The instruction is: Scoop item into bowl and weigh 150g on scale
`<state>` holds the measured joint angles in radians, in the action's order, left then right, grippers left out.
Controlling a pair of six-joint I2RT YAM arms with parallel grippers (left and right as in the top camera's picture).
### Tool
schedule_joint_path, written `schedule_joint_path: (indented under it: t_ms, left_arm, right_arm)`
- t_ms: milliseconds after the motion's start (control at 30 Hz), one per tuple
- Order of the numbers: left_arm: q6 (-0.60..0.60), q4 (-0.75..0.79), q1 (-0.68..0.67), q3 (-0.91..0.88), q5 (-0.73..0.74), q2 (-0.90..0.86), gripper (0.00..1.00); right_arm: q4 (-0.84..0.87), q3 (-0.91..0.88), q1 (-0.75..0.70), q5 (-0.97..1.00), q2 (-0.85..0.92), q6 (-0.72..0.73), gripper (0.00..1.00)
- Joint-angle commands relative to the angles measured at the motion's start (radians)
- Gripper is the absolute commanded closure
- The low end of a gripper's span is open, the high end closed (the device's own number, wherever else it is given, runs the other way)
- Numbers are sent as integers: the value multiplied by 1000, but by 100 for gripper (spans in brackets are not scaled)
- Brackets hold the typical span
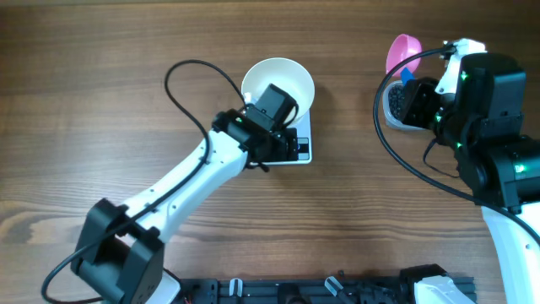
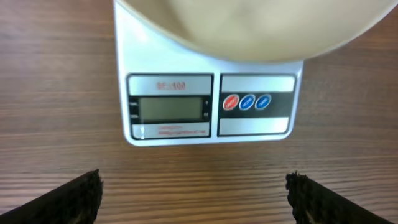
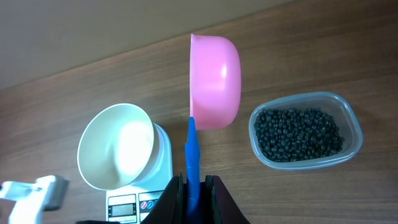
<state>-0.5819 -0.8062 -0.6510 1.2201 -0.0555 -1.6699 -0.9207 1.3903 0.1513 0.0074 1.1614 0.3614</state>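
Observation:
The white bowl (image 1: pixel 278 80) stands on the white scale (image 2: pixel 186 106) and looks empty; the scale's display is blank. My left gripper (image 2: pixel 194 182) hovers open just in front of the scale, with only bare wood between its fingers. Off to the right, my right gripper (image 3: pixel 194 180) is shut on the blue handle of a pink scoop (image 3: pixel 214 81). The scoop is tilted on edge above the table, between the bowl and the clear tub (image 3: pixel 305 130). The item, tiny black beans (image 3: pixel 298 134), fills the tub's bottom. No beans show in the scoop.
In the overhead view the right arm (image 1: pixel 481 110) covers most of the tub. The left arm's black cable (image 1: pixel 190 84) loops over the table left of the bowl. A black rail (image 1: pixel 321 291) runs along the near table edge.

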Motion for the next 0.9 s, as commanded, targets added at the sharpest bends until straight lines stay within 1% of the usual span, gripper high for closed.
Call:
schedule_joint_path:
  t_ms: [0,133,233,367,567,867]
  left_arm:
    - [-59,57,-23,-105,-48,-23,0]
    - [-72,156,-23,-181,-60,-23,0]
    - [-112,199,-23,-197,-108,-23,0]
    - [-105,268,-23,-201,-130,-23,0]
    - [-103,288,-23,-210,-169,-45,0]
    - [-103,321,-23,-216,-167,-93,0]
  right_arm:
    - [3,12,-3,-9,8,5,96]
    - [3,12,-3,-9,8,6,96]
    - [3,12,-3,-9,8,7,96]
    - [3,12,-3,-9,8,6,96]
    - [0,12,-3,-9,8,6,96]
    - [0,12,-3,-10,8,7,96]
